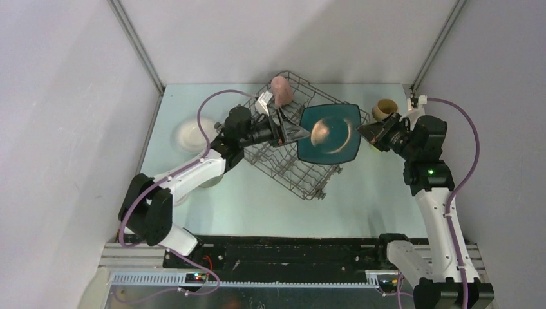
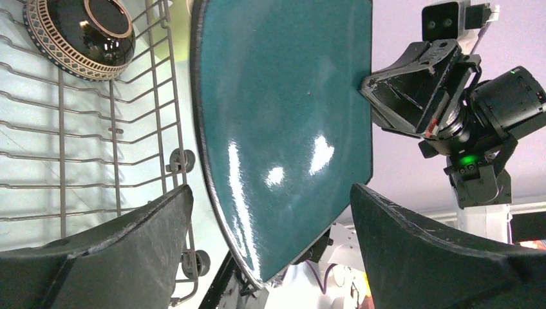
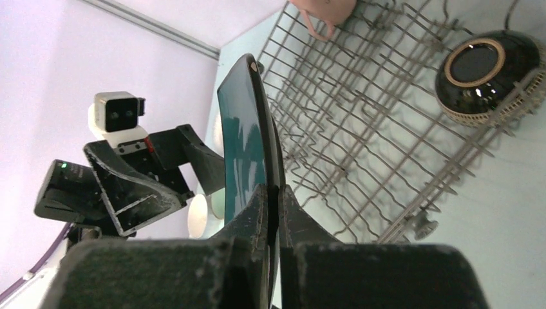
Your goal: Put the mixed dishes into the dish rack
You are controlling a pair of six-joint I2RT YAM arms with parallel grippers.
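Note:
The dark teal square plate point(image 1: 329, 132) hangs roughly flat above the right side of the dish rack point(image 1: 290, 164). My right gripper point(image 1: 359, 131) is shut on its right edge; in the right wrist view the fingers point(image 3: 257, 212) pinch the rim of the plate point(image 3: 248, 129). My left gripper point(image 1: 308, 132) is open at the plate's left edge. In the left wrist view its wide jaws point(image 2: 270, 219) straddle the plate point(image 2: 283, 116) without touching it. A pink mug point(image 1: 281, 90) and a dark brown bowl point(image 2: 80, 32) sit in the rack.
A tan mug point(image 1: 384, 108) stands on the table behind the right gripper. A white bowl point(image 1: 191, 134) sits on the table left of the rack. Grey walls close in on both sides.

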